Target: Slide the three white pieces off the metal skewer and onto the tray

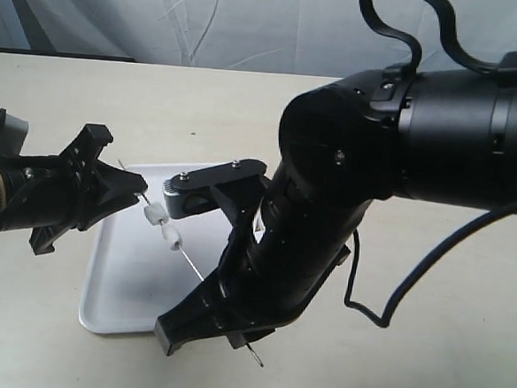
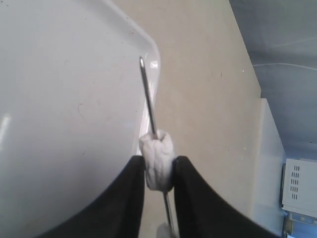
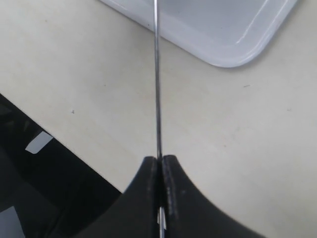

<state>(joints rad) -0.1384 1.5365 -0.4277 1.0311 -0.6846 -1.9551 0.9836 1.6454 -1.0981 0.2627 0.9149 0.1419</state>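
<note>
Above the white tray point(image 1: 124, 278), the thin metal skewer point(image 1: 191, 266) runs slantwise between both grippers. My left gripper point(image 1: 140, 189) is shut on one white piece point(image 2: 157, 159) near the skewer's pointed end point(image 2: 141, 62), which juts out past the fingers over the tray point(image 2: 59, 99). Two more white pieces point(image 1: 153, 213) point(image 1: 173, 236) sit on the rod just behind it, apart from the fingers. My right gripper point(image 1: 236, 330) is shut on the skewer's other end point(image 3: 157, 89), beyond the tray's corner point(image 3: 223, 34); a short stub of rod pokes out below it.
The beige table point(image 1: 425, 348) surrounds the tray. A black cable point(image 1: 383, 309) hangs in a loop from the big right arm point(image 1: 349, 165), above the table. The table's edge and dark floor point(image 3: 29, 168) show in the right wrist view.
</note>
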